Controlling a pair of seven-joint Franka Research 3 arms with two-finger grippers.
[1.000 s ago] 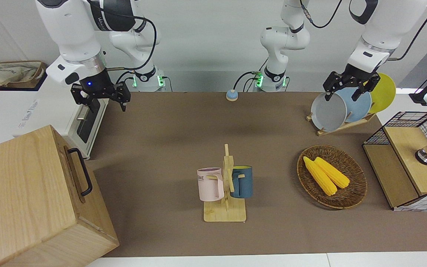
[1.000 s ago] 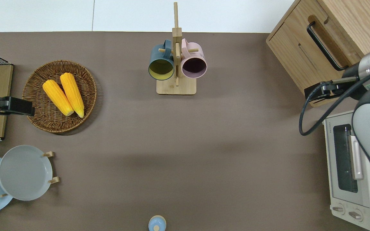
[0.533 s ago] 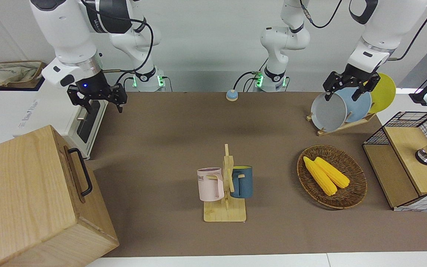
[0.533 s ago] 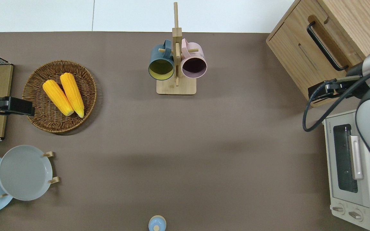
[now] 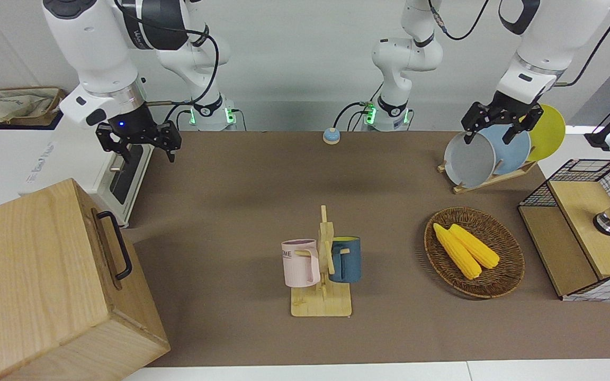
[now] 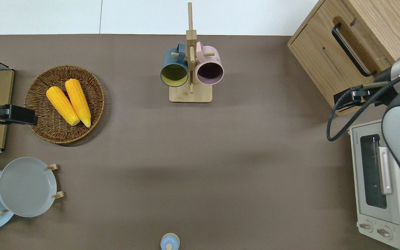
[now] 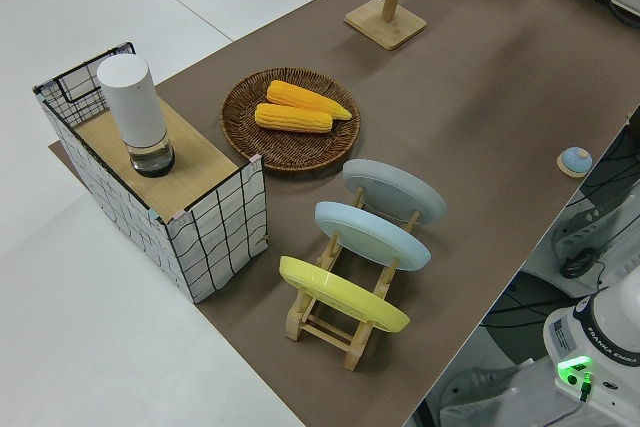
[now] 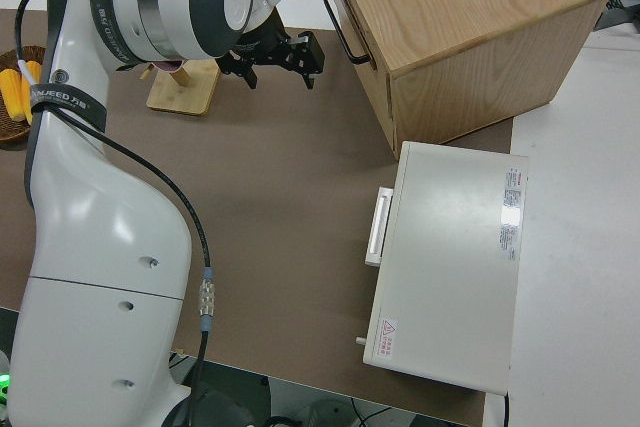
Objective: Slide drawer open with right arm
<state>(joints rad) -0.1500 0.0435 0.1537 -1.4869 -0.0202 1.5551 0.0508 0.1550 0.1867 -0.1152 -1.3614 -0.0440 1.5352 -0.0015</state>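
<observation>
The drawer [image 5: 110,248] is the top front panel of a big light-wood cabinet [image 5: 35,280] at the right arm's end of the table, farther from the robots. Its black bar handle [image 5: 116,244] [image 6: 351,48] [image 8: 345,22] is free, and the drawer front sits flush and shut. My right gripper [image 5: 146,151] [image 8: 280,67], with a blue light at its wrist, hangs open and empty. It is over the strip between the cabinet's corner and the toaster oven, apart from the handle. The left arm is parked, its gripper [image 5: 490,135] open.
A white toaster oven [image 5: 72,159] [image 6: 373,173] stands beside the cabinet, nearer to the robots. A mug rack [image 5: 322,270] is mid-table. A basket of corn [image 5: 501,275], a plate rack [image 5: 487,153] and a mesh box [image 5: 585,227] sit toward the left arm's end.
My right gripper has shifted a little toward the right arm's end of the table and toward the cabinet. It stays open. Nothing else has moved.
</observation>
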